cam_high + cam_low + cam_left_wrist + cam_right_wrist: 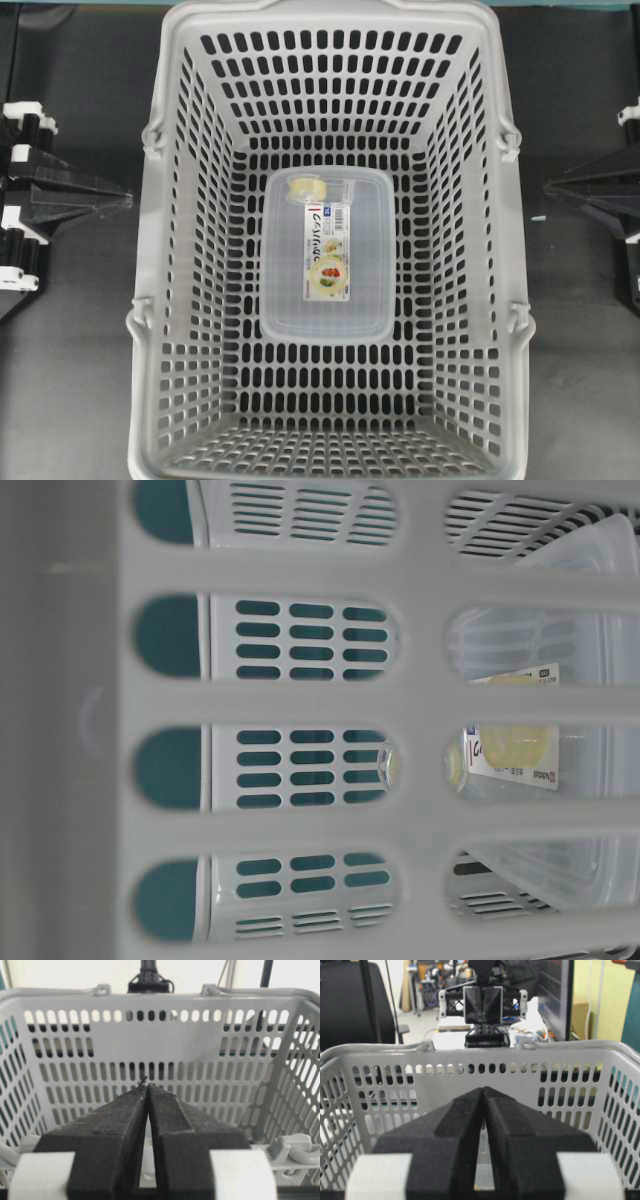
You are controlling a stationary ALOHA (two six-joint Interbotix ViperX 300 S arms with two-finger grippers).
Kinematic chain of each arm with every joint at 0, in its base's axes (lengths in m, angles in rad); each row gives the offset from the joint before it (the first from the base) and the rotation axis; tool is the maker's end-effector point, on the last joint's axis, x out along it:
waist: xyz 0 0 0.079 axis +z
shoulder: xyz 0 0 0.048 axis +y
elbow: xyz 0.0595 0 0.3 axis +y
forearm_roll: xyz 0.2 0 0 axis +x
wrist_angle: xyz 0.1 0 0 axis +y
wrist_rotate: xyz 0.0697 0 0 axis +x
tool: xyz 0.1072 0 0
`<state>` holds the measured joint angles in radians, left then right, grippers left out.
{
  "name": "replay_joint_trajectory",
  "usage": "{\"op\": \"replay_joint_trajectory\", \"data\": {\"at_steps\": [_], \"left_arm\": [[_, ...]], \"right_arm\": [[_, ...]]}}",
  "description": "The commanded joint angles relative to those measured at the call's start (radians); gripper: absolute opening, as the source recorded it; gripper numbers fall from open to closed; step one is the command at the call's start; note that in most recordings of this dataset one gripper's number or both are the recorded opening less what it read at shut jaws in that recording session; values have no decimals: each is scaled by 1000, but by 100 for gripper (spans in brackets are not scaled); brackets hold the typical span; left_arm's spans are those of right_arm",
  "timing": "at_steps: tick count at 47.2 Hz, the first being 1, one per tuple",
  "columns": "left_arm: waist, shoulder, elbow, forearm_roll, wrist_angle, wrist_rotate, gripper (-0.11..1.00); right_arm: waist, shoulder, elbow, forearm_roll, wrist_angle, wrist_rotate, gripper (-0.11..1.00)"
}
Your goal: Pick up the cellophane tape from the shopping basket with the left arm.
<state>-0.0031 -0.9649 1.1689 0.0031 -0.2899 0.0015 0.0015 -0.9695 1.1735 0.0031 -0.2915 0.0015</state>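
Observation:
The cellophane tape, a small pale yellowish roll, lies on the far end of a clear plastic box on the floor of the light grey shopping basket. My left gripper is shut and empty outside the basket's left wall, well left of the tape. In the left wrist view its jaws meet at the tips in front of the basket wall. My right gripper is shut and empty outside the right wall. The tape is hidden in both wrist views.
The clear box carries a printed label and fills the middle of the basket floor. Grey handle hinges stick out at the rim. The slotted basket wall fills the table-level view, with the box behind it.

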Motion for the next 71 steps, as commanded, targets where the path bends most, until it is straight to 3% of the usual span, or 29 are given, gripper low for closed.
{"op": "replay_joint_trajectory", "data": {"at_steps": [1,4,7,22,37,41,50,54,65,67,71], "left_arm": [[-2,18,-81,41,69,-11,6],[0,34,-132,41,144,-11,1],[-2,55,-190,41,225,-12,0],[-5,272,-525,41,655,-5,0],[-14,565,-796,41,896,5,0],[-14,635,-856,43,950,5,0],[-12,741,-954,43,1028,9,0],[-12,779,-976,41,1049,9,0],[-12,865,-1023,41,1086,-3,2],[-11,887,-1035,41,1111,-3,9],[-12,922,-1058,43,1150,-9,32]], "right_arm": [[-8,12,-12,5,-5,8,1],[-11,9,-14,5,18,9,6],[-11,5,-18,5,54,9,0],[-8,-15,-69,6,199,46,0],[-8,-41,-71,6,218,37,2],[-8,-48,-74,6,232,34,15],[-6,-55,-75,6,336,8,65],[-6,-58,-75,6,374,-2,79],[-6,-84,-77,6,387,0,77],[-6,-89,-77,6,391,0,77],[-6,-97,-77,6,393,-2,77]]}}
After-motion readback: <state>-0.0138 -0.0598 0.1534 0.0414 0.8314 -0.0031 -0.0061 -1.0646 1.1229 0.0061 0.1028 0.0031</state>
